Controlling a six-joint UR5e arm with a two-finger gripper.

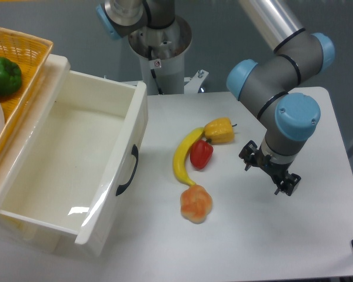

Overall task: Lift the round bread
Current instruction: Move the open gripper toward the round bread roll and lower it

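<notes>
An open white drawer (76, 176) rests on the white table (270, 235). The black two-finger gripper (269, 171) hovers right of the lumpy orange-peach round bread (196, 203), well apart; its finger spacing is unclear. The bread touches a yellow banana's (183, 155) lower tip.

The light is bright and even, coming from above. A white shiny spot glares on the floor of the open white plastic drawer (65, 170). Soft, small shadows sit under the lumpy orange-peach round bread (196, 203). Everything looks sharp, near and far.
</notes>
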